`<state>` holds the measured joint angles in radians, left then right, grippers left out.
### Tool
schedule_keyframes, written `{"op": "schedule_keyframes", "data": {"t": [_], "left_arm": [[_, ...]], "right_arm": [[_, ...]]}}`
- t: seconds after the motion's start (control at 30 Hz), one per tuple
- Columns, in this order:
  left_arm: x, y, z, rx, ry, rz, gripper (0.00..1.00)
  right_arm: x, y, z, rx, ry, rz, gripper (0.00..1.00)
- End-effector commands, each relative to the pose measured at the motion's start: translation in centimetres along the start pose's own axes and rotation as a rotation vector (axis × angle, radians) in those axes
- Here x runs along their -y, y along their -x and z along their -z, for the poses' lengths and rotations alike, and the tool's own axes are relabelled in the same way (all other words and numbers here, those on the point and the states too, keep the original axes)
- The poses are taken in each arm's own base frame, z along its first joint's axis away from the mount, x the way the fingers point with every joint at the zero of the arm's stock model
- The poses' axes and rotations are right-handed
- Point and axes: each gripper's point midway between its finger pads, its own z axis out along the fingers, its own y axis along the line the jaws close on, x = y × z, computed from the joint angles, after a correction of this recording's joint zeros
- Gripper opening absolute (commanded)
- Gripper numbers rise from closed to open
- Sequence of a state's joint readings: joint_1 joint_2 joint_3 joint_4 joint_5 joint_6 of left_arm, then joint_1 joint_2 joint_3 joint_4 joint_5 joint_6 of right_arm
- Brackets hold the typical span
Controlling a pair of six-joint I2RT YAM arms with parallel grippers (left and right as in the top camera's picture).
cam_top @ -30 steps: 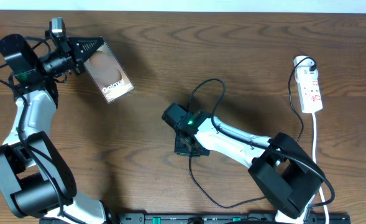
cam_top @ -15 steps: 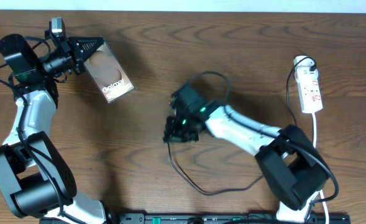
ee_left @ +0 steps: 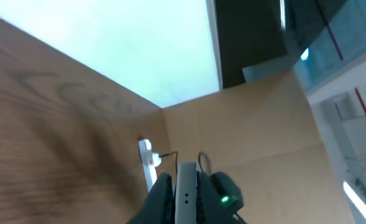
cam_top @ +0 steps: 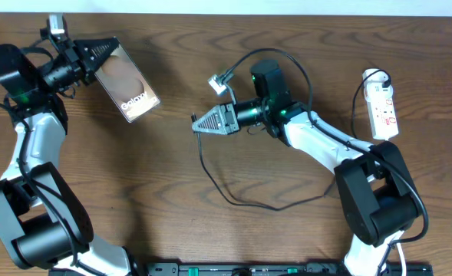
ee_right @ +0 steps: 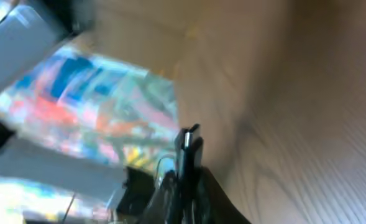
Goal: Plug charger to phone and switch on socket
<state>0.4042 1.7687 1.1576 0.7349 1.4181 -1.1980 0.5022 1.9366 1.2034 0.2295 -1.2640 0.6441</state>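
**Gripping Phone and Charger, Both Arms Faced Each Other Over the Tabletop**

The left gripper (cam_top: 112,50) was closed tight on one end of the phone (cam_top: 126,80) near the far left corner of the wooden tabletop (cam_top: 172,230). The phone's brownish glossy face was tilted toward the overhead camera. White lettering reading "Galaxy" ran near its free end; any words after that were too small to read.

The right gripper (cam_top: 198,125) pointed left toward the phone, well apart from it, nearly closed and pinching the charger (cam_top: 275,208) just behind its plug tip (ee_right: 189,138). The black cable sagged in a wide loop across the tabletop and passed under the right arm to the socket.

The socket (cam_top: 384,111), a white strip with red marks, lay flat at the far right edge, its white cord (cam_top: 392,165) trailing toward the front. No writing on it was legible.
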Motion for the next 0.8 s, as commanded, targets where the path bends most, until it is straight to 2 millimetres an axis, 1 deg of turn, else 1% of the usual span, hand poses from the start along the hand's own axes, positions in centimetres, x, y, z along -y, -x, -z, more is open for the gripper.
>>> {"op": "schedule_keyframes", "data": {"t": [0.0,0.1,0.17,0.57,0.63,0.77], "left_arm": [[2.8,0.5,0.2,0.001,-0.031,-0.021,0.08],[3.5,0.7,0.2,0.007,-0.043,-0.025,0.08],[3.7,0.9,0.2,0.022,-0.046,-0.015,0.07],[3.7,1.1,0.2,0.029,-0.046,-0.008,0.08],[3.7,1.0,0.2,0.028,-0.046,-0.008,0.07],[3.7,1.0,0.2,0.028,-0.046,-0.008,0.07]], "right_arm": [[-3.7,-0.3,-0.4,-0.086,0.153,0.018,0.09],[-5.0,0.2,-0.8,-0.084,0.174,0.040,0.09],[-5.4,0.3,-1.0,-0.081,0.181,0.057,0.09],[-5.1,0.2,-1.2,-0.076,0.172,0.060,0.07],[-4.5,0.2,-1.3,-0.067,0.155,0.049,0.07],[-0.5,0.0,-1.6,-0.006,0.000,-0.071,0.05]]}}
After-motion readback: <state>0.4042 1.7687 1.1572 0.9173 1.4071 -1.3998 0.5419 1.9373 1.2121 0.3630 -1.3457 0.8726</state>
